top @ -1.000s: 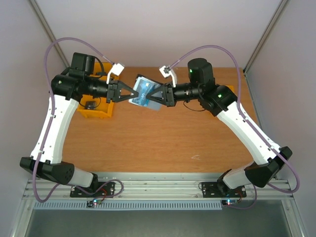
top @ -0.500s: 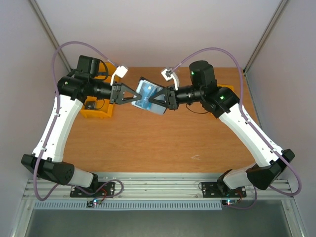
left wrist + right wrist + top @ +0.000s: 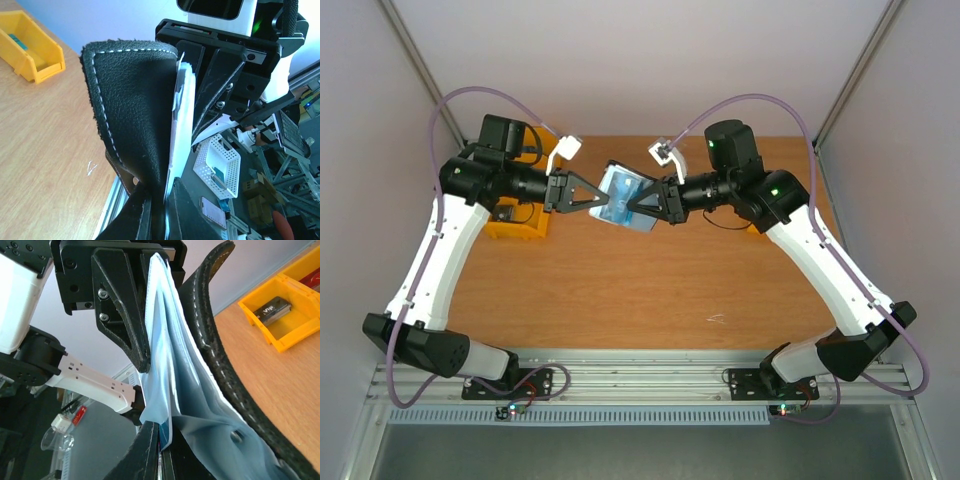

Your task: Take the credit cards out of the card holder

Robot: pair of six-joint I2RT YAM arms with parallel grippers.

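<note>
The card holder (image 3: pixel 620 193) is held in the air above the table (image 3: pixel 620 290), between the two arms and towards the far edge. It is gripped from both sides. The left gripper (image 3: pixel 592 196) is clenched on one edge of it. In the left wrist view the black stitched outer panel (image 3: pixel 130 110) is pinched between the fingers (image 3: pixel 142 220). The right gripper (image 3: pixel 638 205) is clamped on the opposite edge, where the pale blue-grey inner panel (image 3: pixel 165 370) is nipped at the fingertips.

The holder is seen partly folded. A thin pale edge, apparently a credit card (image 3: pixel 181 110), is lodged inside the fold against the black panel. Whether it is also caught by the left fingers cannot be told.

A yellow bin (image 3: pixel 520 228) is noted on the table at the left, partly hidden by the left arm. In the right wrist view one of its compartments holds a small black item (image 3: pixel 272 310), and something red (image 3: pixel 314 279) is glimpsed in the next. A second yellow bin (image 3: pixel 45 65) is recorded in the left wrist view, with a teal item (image 3: pixel 17 42) in it.
</note>
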